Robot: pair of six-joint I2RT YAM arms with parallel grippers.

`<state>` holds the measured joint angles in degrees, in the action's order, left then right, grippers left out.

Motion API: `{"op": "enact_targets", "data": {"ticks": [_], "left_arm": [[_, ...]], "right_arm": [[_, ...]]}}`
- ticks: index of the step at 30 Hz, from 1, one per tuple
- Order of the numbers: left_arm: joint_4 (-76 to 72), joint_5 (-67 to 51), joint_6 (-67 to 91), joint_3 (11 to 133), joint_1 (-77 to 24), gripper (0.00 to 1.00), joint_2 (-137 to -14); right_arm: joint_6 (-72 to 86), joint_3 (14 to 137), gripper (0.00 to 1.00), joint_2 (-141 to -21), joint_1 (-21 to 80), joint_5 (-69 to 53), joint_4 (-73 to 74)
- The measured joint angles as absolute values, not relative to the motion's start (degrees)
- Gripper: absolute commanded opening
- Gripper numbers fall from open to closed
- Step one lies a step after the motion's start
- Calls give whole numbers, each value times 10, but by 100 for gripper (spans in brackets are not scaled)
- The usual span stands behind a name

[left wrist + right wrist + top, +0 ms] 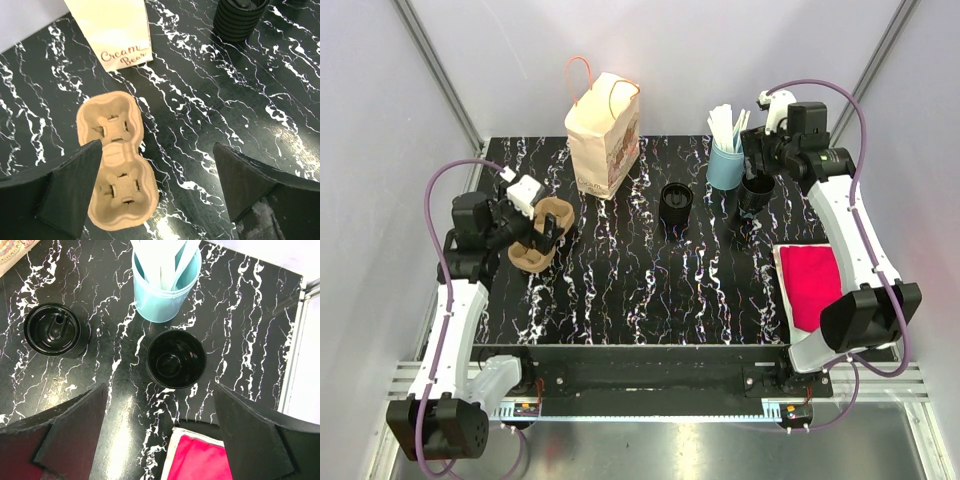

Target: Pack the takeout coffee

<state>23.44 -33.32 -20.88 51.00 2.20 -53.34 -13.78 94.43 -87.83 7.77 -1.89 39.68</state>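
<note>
Top view: black marbled table [650, 290]. Paper bag [603, 135] stands upright at the back left, handles up. Pulp cup carrier [542, 238] lies left of middle, with the left gripper [542, 232] hanging over it. A lidded cup [677, 205] stands alone mid-table. Back right there is a blue tumbler [725, 165] full of white sticks. Just beside it is an open cup [753, 197], with the right gripper [757, 180] above. Red cloth [812, 283] lies by the right edge.

Left wrist: jaws wide apart, nothing held. The carrier sits to the left of the gap, not centred. One finger [70, 190] overlaps the carrier's edge in the picture, but I cannot tell whether it touches. Both wells are empty.

Right wrist: jaws apart here too, nothing held. The open cup sits ahead of the fingertips [70, 430], roughly in line with the gap but not yet enclosed. It has no lid and looks empty (dark inside, so I am not sure). The tumbler is just behind it, and the lidded cup is well off to the left.

My read: packing has hardly begun, and the step in hand is the right arm's reach for the open cup.
- Lower the right gripper so one finger passes on each side of the cup wall, keeping clear of the tumbler.
- Close gently below the rim, since an unlidded cup may flex or tip.
- Shift the left arm over the carrier's middle, so it can pin the carrier flat when a cup goes in
</note>
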Motion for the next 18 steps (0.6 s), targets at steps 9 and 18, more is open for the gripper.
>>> {"op": "enact_targets", "data": {"ticks": [9,18], "left_arm": [[206,-329,-187,481,22,99,-525],[176,-285,-177,478,22,99,-562]], "right_arm": [[-123,951,89,-898,77,-19,394],[-123,952,89,-909,78,-21,388]]}}
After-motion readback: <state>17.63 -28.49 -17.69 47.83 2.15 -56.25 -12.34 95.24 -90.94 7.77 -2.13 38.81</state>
